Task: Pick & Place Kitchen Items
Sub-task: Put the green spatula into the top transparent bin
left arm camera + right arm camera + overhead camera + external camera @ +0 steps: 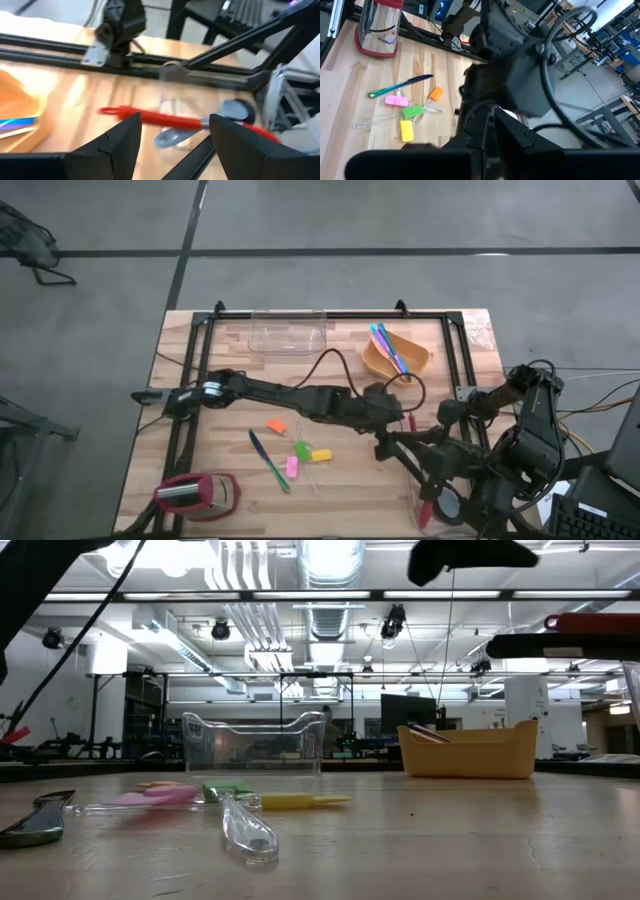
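My left gripper (174, 131) hangs open above the table's near right part, with nothing between its fingers. Beyond the fingers lies a red spatula (165, 119) next to a grey-blue utensil (235, 107), both at a clear tub (175, 106). In the high view the left gripper (398, 442) is right of the middle. My right gripper (487, 131) is shut and empty, raised at the table's right side on the near side of the left arm. Small orange (277, 425), green (302, 448), yellow (320, 454) and pink (292, 467) pieces and a blue-green knife (268, 461) lie flat on the wood.
An orange bowl (395, 355) with blue, pink and purple cutlery stands at the far right. A clear tub (288, 333) stands at the far middle. A red-and-silver gadget (195, 493) sits at the near left corner. A black frame (205, 325) borders the table.
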You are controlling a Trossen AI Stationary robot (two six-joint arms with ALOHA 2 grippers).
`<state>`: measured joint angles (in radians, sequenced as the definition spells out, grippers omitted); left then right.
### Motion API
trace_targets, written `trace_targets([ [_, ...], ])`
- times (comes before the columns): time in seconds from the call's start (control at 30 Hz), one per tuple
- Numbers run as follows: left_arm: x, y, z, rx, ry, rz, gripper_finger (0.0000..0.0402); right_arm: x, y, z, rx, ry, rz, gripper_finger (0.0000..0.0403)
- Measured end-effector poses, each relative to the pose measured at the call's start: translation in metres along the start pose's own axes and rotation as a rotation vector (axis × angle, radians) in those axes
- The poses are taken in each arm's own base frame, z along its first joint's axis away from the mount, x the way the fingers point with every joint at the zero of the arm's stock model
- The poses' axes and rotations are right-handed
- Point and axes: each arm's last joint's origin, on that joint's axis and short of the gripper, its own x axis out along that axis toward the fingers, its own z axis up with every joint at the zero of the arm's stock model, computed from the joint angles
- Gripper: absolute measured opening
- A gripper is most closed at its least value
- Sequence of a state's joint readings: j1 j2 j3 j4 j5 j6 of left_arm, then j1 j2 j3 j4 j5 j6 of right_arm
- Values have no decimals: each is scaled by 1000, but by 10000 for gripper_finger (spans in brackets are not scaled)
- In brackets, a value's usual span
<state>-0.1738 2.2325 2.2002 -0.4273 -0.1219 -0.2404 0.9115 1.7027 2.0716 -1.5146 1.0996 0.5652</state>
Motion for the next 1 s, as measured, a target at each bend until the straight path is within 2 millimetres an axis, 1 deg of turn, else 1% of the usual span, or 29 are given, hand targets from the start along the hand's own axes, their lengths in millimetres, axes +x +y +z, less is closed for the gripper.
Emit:
trace_targets([
  [0.13,-10,3,3,39,18,56,239,0,0,0,-1,0,0,27],
  [0.3,-29,3,13,73,15,69,239,0,0,0,-1,0,-1,21],
  [0.43,-45,3,11,103,110,95,239,1,1,-2,3,4,-3,18],
  [0.53,-54,1,1,129,168,170,238,3,4,-4,6,11,-7,23],
  [0.63,-69,-6,-7,143,152,214,238,5,8,-8,1,19,-13,23],
  [0.73,-87,-12,-18,148,117,198,239,10,13,-13,-2,31,-22,17],
  [0.87,-107,-15,-44,115,55,156,239,18,20,-19,29,44,-39,11],
  [1.0,-130,-14,-71,89,-31,108,238,31,32,-23,62,38,-43,14],
])
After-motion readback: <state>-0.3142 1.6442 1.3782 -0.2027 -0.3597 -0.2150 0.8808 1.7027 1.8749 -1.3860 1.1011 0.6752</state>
